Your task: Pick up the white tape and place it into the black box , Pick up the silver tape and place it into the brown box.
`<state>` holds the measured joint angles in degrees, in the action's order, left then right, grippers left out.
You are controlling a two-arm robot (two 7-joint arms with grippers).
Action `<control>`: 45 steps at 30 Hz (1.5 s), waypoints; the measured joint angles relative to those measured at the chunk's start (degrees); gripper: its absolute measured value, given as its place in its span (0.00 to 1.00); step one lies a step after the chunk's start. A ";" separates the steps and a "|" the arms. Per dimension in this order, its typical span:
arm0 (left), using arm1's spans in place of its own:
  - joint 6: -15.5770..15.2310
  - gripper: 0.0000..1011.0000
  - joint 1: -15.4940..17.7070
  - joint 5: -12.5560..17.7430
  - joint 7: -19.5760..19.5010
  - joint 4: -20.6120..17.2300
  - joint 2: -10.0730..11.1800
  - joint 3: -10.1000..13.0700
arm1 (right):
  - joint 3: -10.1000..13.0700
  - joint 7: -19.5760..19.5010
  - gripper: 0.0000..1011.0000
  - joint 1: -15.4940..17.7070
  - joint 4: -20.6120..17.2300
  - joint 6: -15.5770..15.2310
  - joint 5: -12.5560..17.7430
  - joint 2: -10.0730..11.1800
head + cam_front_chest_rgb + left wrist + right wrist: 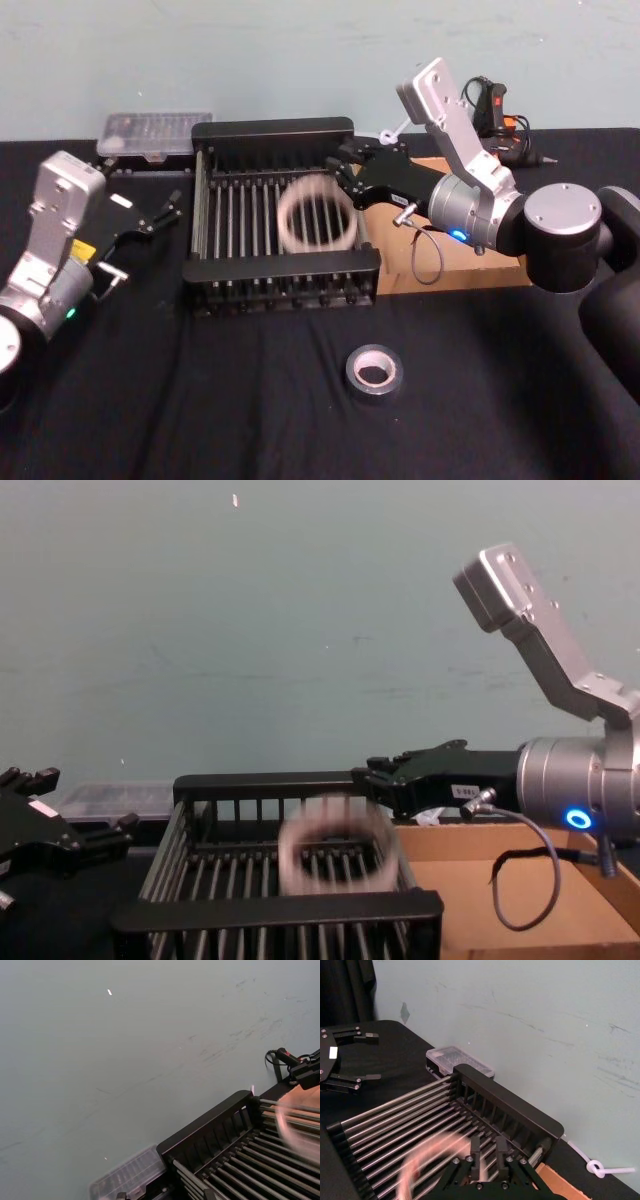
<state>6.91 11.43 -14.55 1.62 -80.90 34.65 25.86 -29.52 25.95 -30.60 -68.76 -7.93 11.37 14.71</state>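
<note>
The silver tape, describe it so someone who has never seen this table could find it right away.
Start at the black box in the middle of the table. The silver tape lies flat on the black cloth in front of it, nearer the robot, alone. It is a small grey roll, unlike the wider white tape inside the box.

a pale green-grey painted wall (250,60) runs behind the whole scene, scuffed with thin dark scratch marks and a few small white flecks. it meets a surface covered in matt black cloth (250,400), which stretches toward the near edge. against the wall's foot lies a clear plastic lidded case (158,134), and farther along the wall a black tool with an orange trigger (497,110). a white knotted cord (600,1169) lies at the wall's base. the light is even and soft.
</note>
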 joint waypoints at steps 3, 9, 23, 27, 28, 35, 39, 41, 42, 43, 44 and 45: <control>0.00 0.99 0.00 0.00 0.00 0.00 0.00 0.00 | 0.01 0.00 0.25 0.02 -0.04 -0.02 0.04 0.01; 0.00 0.99 0.00 0.00 0.00 0.00 0.00 0.00 | 0.05 0.00 0.45 0.05 -0.11 -0.06 0.09 0.04; 0.00 0.99 0.00 0.00 0.00 0.00 0.00 0.00 | 0.05 0.00 0.88 0.12 -0.20 -0.13 0.15 0.11; 0.00 0.99 0.00 0.00 0.00 0.00 0.00 0.00 | 0.05 0.01 0.97 0.12 -0.20 -0.13 0.15 0.11; 0.00 0.99 0.00 0.00 0.00 0.00 0.00 0.00 | 0.05 0.00 0.99 0.12 -0.20 -0.13 0.15 0.10; 0.00 0.99 0.00 0.00 0.00 0.00 0.00 0.00 | 0.70 -0.19 0.99 0.65 -1.14 -0.40 0.15 0.51; 0.00 0.99 0.00 0.00 0.00 0.00 0.00 0.00 | 1.37 -0.21 0.99 1.65 -3.04 -0.96 0.43 1.42; 0.00 0.99 0.00 0.00 0.00 0.00 0.00 0.00 | 1.83 -0.17 0.99 2.51 -4.66 -1.41 0.72 2.25; 0.00 0.99 0.00 0.00 0.00 0.00 0.00 0.00 | 2.01 -0.16 0.99 2.84 -5.29 -1.61 0.86 2.58; 0.00 0.99 0.00 0.00 0.00 0.00 0.00 0.00 | 2.22 -0.13 0.99 3.25 -6.05 -1.78 1.00 2.99; 0.00 0.99 0.00 0.00 0.00 0.00 0.00 0.00 | 2.41 -0.09 0.99 3.63 -6.64 -1.95 1.13 3.37; 0.00 0.99 0.00 0.00 0.00 0.00 0.00 0.00 | 2.81 0.10 0.99 4.42 -8.15 -2.32 1.44 4.20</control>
<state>6.91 11.43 -14.55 1.62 -80.90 34.64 25.86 -26.71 26.05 -26.18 -76.90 -10.24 12.81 18.91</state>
